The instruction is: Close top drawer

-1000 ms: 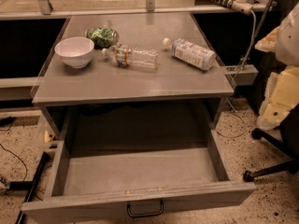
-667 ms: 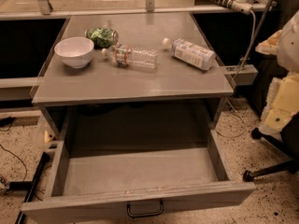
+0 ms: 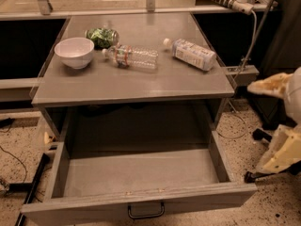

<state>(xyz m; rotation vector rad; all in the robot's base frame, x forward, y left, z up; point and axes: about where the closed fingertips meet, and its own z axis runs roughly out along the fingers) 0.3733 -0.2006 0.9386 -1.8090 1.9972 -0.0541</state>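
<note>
One top drawer [image 3: 141,173] fully out; gripper [image 3: 281,149] right of it.

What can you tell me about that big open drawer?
The top drawer is plain grey, metal-looking, and pulled far out below the tabletop. Its long tray looks bare. A small dark wire handle sits centred on its front. The robot's hand is off to the right, not touching it.

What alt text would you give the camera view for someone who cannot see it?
A grey table's top drawer stands wide open. On the tabletop sit a white bowl, a green item and two toppled bottles; the robot's gripper hangs at the right edge.
</note>
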